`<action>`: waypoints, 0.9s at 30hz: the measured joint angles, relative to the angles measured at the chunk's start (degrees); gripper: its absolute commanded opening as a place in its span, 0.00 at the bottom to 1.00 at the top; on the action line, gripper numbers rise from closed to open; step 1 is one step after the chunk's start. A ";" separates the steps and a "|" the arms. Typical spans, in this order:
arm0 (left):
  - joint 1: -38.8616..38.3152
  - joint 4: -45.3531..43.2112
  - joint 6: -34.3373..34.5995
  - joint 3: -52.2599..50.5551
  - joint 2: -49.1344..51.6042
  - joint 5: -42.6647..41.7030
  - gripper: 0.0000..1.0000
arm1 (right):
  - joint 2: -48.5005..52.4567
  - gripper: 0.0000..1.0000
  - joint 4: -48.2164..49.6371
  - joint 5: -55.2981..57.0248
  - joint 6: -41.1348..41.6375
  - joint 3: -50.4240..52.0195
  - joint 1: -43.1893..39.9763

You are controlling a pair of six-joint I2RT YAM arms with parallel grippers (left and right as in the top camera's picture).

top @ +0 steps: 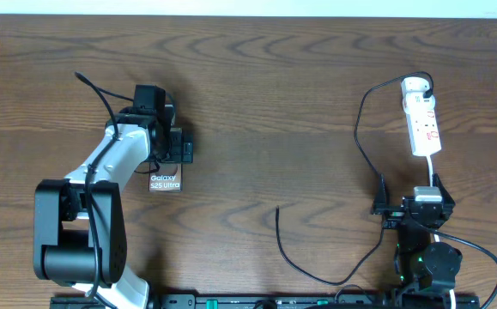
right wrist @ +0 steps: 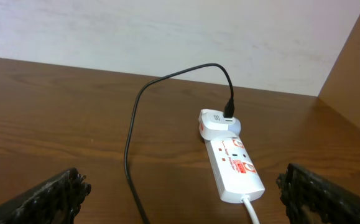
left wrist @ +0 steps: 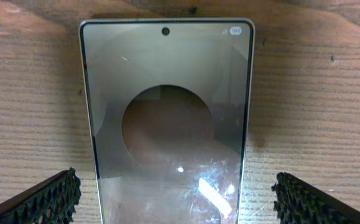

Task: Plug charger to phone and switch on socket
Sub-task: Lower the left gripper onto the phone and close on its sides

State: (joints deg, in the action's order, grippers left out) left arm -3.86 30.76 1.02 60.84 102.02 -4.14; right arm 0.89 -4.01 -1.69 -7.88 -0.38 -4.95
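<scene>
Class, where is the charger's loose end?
Overhead, the charger's loose end lies just below centre, right of the phone and left of the right arm.

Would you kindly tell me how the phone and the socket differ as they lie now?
The phone is dark and glossy; the socket is white with red marks. The phone lies left, straddled by the open left hand; the socket lies far right, ahead of the right hand. The charger is plugged into the socket, not the phone. Both lie flat on the table.
</scene>
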 measured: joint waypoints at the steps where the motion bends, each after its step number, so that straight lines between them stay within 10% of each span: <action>1: 0.00 -0.02 0.00 0.00 0.00 0.00 0.98 | 0.00 0.99 0.00 0.00 0.00 0.00 0.00; 27: 0.00 -1.25 -0.02 -0.02 2.03 0.00 0.98 | 0.00 0.99 0.00 0.00 0.00 0.00 0.00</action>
State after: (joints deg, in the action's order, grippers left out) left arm -3.86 29.52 0.99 60.82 104.05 -4.14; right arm 0.89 -4.01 -1.69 -7.88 -0.38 -4.95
